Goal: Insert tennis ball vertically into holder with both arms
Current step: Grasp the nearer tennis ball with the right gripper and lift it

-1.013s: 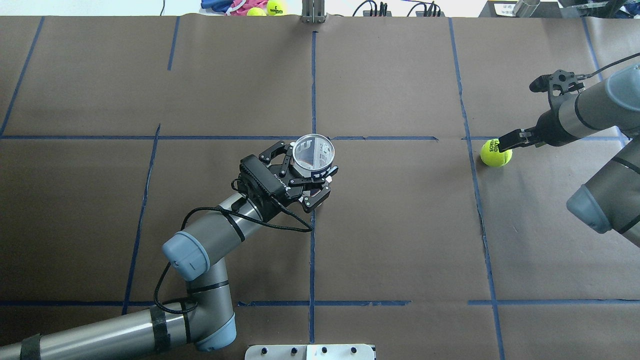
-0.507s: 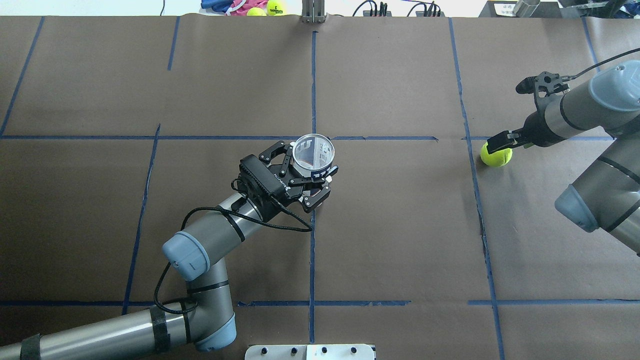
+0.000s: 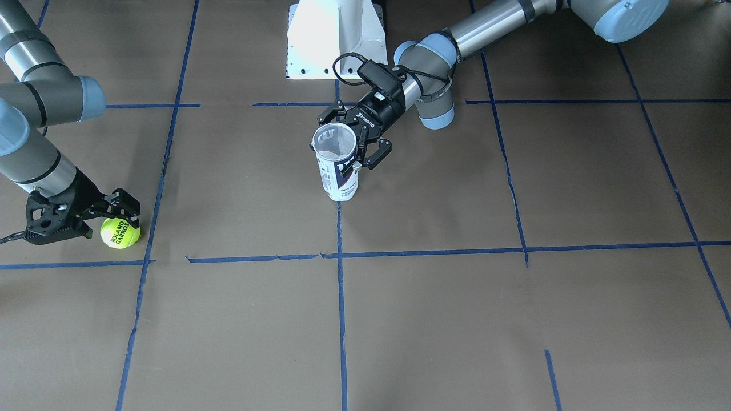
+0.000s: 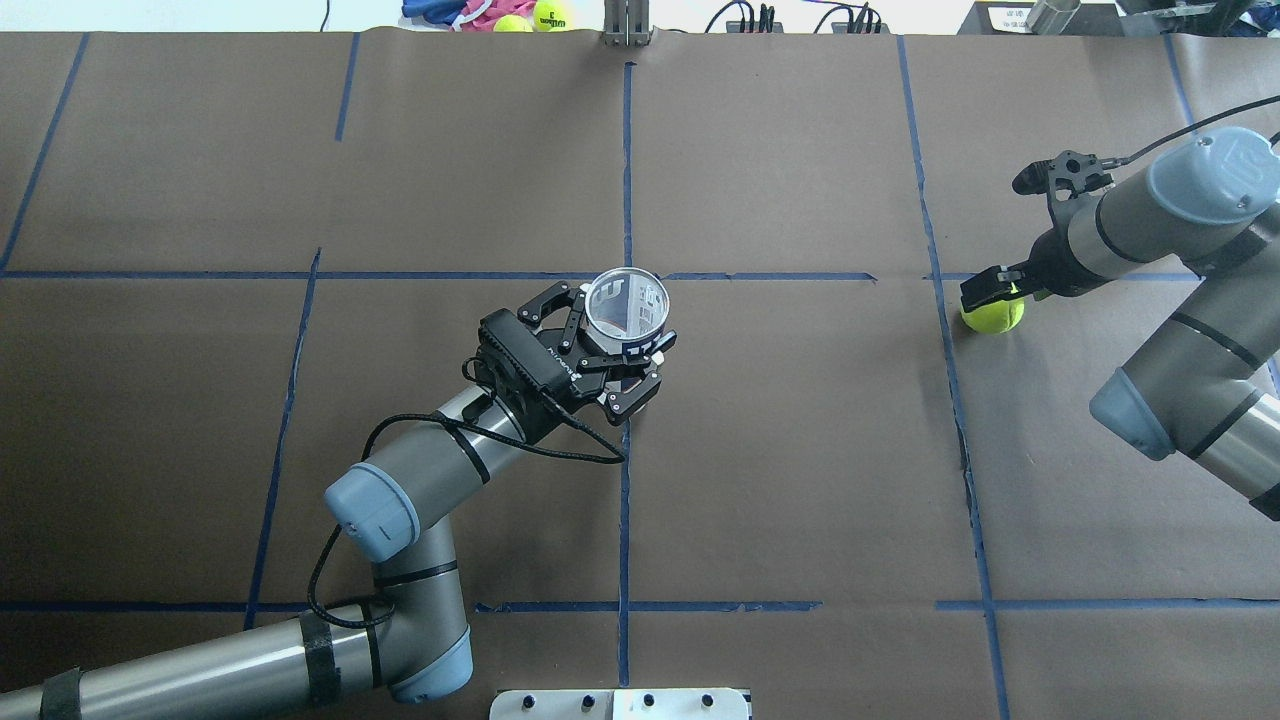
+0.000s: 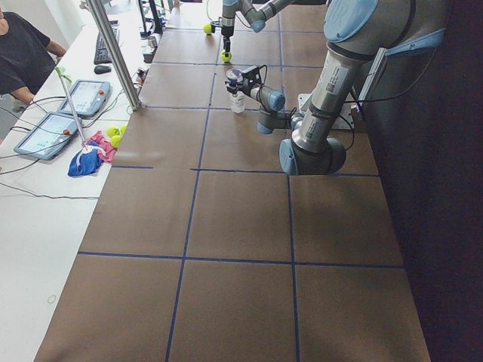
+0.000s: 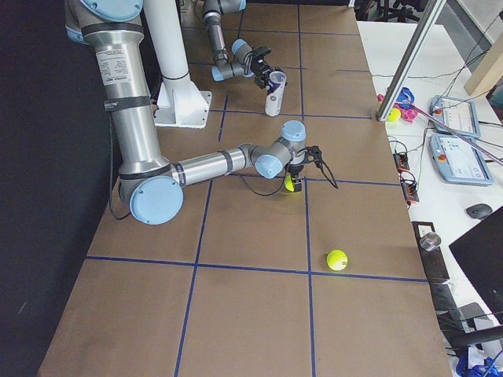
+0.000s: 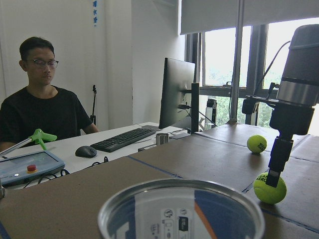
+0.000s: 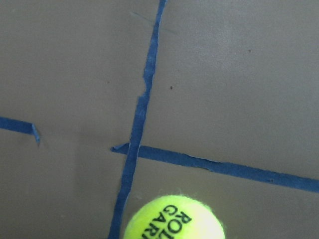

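The holder (image 4: 627, 305), a clear Wilson can, stands upright and open-topped on the table's middle; it also shows in the front view (image 3: 337, 165). My left gripper (image 4: 618, 345) is shut around its side, and its rim fills the bottom of the left wrist view (image 7: 182, 209). The tennis ball (image 4: 995, 316), yellow-green with ROLAND GARROS lettering, lies on the table at the right (image 3: 120, 233) (image 8: 174, 219). My right gripper (image 4: 985, 290) is open, pointing down with its fingertips at the ball's top (image 7: 269, 187), not closed on it.
A second tennis ball (image 6: 337, 259) (image 7: 256, 143) lies on the table beyond the right arm. More balls (image 4: 553, 12) lie past the table's far edge. The white pedestal (image 3: 337, 40) stands at the robot's side. An operator (image 7: 42, 109) sits at the side desk.
The right arm has swung toward the table's middle and its gripper has slid over the tennis ball's top. The ball, the holder and the left arm have not moved.
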Robot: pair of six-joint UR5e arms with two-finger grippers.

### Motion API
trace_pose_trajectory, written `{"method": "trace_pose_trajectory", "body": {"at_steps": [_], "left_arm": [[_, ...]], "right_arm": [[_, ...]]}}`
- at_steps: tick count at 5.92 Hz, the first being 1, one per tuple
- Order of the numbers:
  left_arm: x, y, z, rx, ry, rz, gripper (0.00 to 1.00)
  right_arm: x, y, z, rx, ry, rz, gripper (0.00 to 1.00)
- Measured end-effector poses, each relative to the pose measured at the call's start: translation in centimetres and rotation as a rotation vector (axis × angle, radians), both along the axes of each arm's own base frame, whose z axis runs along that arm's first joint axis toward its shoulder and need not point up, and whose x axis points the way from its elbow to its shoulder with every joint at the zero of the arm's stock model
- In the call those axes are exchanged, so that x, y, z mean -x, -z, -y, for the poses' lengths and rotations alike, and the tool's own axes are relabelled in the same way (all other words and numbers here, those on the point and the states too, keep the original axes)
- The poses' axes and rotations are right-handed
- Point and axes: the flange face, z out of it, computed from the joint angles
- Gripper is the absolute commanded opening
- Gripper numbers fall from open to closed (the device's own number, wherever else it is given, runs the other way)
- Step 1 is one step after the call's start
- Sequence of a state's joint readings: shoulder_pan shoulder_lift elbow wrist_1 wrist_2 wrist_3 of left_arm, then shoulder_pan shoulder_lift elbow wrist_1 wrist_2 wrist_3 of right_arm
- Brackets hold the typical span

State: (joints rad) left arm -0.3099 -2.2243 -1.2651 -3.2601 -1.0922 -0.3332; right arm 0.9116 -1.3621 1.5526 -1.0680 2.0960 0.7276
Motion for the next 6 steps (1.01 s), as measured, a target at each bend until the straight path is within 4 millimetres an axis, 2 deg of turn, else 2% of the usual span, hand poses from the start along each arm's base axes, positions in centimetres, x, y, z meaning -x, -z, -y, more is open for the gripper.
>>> {"method": "trace_pose_trajectory", "body": {"at_steps": [1, 3, 4, 5, 6], "left_arm": [[0.0, 0.0, 0.0, 0.0, 0.0, 0.0, 0.84], [0.0, 0.0, 0.0, 0.0, 0.0, -0.001, 0.84], [0.0, 0.0, 0.0, 0.0, 0.0, -0.001, 0.84], [0.0, 0.0, 0.0, 0.0, 0.0, -0.001, 0.84], [0.0, 0.1, 0.0, 0.0, -0.001, -0.004, 0.84]], "right_arm": [[0.4, -0.4, 0.2, 0.005, 0.004, -0.006, 0.81], [0.7, -1.0, 0.4, 0.014, 0.003, -0.015, 0.23], [0.7, -0.9, 0.4, 0.027, -0.01, -0.011, 0.09], [0.9, 0.8, 0.6, 0.031, -0.031, 0.013, 0.08], [1.1, 4.3, 1.0, 0.025, -0.062, 0.059, 0.09]]}}
